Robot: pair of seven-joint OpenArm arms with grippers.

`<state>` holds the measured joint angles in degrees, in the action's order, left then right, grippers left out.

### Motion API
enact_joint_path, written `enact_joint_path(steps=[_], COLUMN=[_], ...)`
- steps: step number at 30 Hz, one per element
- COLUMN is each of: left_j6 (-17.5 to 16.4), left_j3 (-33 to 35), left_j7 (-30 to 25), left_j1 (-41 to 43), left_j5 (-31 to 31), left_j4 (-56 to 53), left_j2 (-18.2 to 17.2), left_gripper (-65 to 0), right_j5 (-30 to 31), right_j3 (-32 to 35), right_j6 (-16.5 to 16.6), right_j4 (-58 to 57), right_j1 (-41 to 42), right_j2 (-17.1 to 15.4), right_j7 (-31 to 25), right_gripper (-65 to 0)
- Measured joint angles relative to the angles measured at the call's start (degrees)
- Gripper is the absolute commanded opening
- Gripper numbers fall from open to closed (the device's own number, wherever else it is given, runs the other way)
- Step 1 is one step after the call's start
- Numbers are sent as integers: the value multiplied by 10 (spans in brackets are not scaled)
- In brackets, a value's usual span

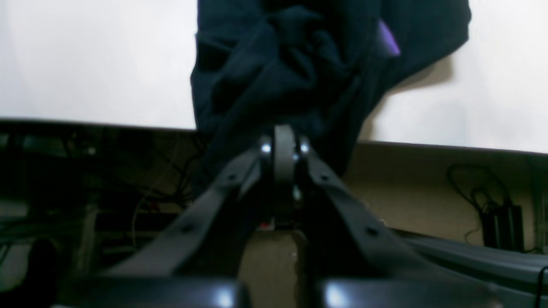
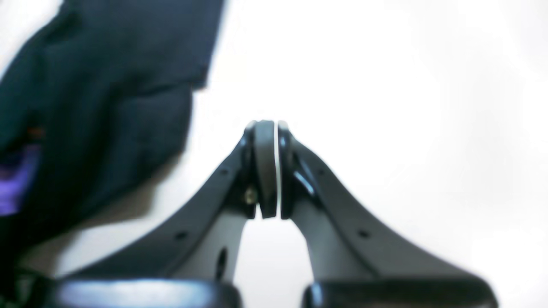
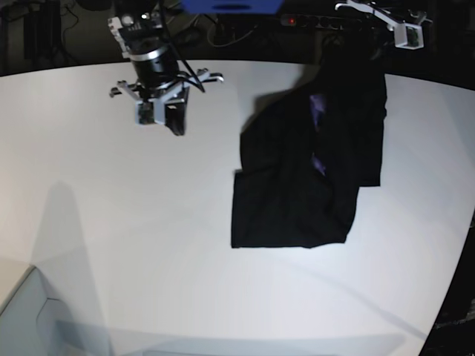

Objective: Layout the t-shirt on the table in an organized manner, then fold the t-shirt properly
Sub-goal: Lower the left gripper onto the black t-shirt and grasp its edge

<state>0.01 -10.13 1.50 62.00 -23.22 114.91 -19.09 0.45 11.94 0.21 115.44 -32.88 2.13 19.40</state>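
The black t-shirt (image 3: pixel 297 193) lies crumpled on the white table (image 3: pixel 148 245), right of centre, with purple print (image 3: pixel 318 111) showing in a fold. Its far end hangs over the table's back edge. In the left wrist view my left gripper (image 1: pixel 284 130) is shut above a bunched part of the t-shirt (image 1: pixel 295 68), and a purple patch (image 1: pixel 388 40) peeks out. My right gripper (image 2: pixel 272 128) is shut with nothing in it, hovering over bare table (image 2: pixel 385 107) beside the t-shirt (image 2: pixel 107 94). In the base view the right gripper (image 3: pixel 174 124) hangs at the back left.
The left arm's wrist (image 3: pixel 404 30) reaches in at the back right, beyond the table edge. Under that edge are cables and a dark power box (image 1: pixel 503 224). The table's curved rim (image 3: pixel 453 297) runs down the right side. A pale ledge (image 3: pixel 18 319) sits at the front left corner.
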Motion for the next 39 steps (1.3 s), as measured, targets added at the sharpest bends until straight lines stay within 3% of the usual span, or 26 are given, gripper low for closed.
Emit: enact_joint_path(steps=[4, 7, 9, 13, 17, 20, 28, 39], left_j6=[0, 3, 1, -1, -2, 7, 4, 4], left_j3=[-4, -2, -2, 4, 4, 23, 38, 35], left_j7=[0, 0, -1, 7, 0, 11, 205, 228], left_j1=[-6, -35, -52, -87, -145, -183, -291, -315], left_j5=[0, -1, -2, -2, -2, -2, 0, 7], left_j4=[1, 2, 2, 2, 3, -3, -3, -23], left_j2=[30, 56, 71, 78, 80, 79, 98, 105], left_gripper=[-609, -455, -356, -234, -222, -222, -222, -222], right_j5=[0, -2, -2, -2, -2, -2, -2, -2], right_j3=[18, 29, 30, 28, 29, 30, 27, 26], right_j6=[0, 0, 0, 0, 0, 0, 0, 0], right_j4=[-4, -3, -3, -3, -3, -3, -3, -3], right_j1=[18, 29, 26, 25, 25, 25, 23, 22], right_j2=[10, 7, 6, 5, -6, -5, -7, -13], right_j7=[68, 80, 106, 115, 113, 115, 114, 115], right_gripper=[-649, -643, -605, -469, -384, -377, -377, -377])
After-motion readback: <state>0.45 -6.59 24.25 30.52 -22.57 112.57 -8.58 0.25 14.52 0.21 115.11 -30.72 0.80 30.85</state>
